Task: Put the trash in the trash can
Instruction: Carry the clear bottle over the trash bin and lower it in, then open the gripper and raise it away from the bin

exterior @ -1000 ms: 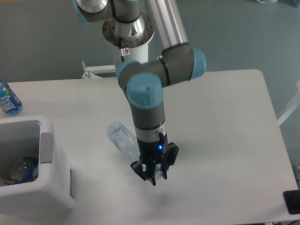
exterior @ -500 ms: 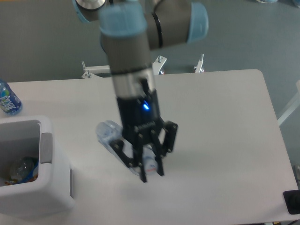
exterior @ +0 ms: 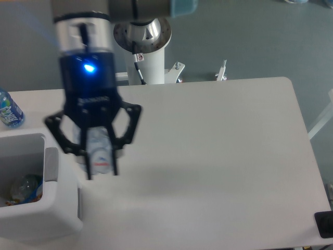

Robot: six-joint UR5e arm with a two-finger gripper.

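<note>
My gripper (exterior: 102,174) hangs high above the table, large in the view, and is shut on a long clear plastic bottle (exterior: 99,150) that sits tilted between its fingers. It is just to the right of the white trash can (exterior: 61,209), close to the grey tab (exterior: 51,164) on the can's rim. Another clear bottle (exterior: 23,187) lies inside the can. The upper part of the held bottle is hidden behind the gripper body.
A bottle with a bright blue label (exterior: 9,111) stands at the table's far left edge behind the can. The arm's base (exterior: 143,37) rises at the back. A small black object (exterior: 323,224) sits at the front right corner.
The gripper has lifted the long bottle off the table and carried it up and to the left, from the middle of the table to beside the can's rim.
</note>
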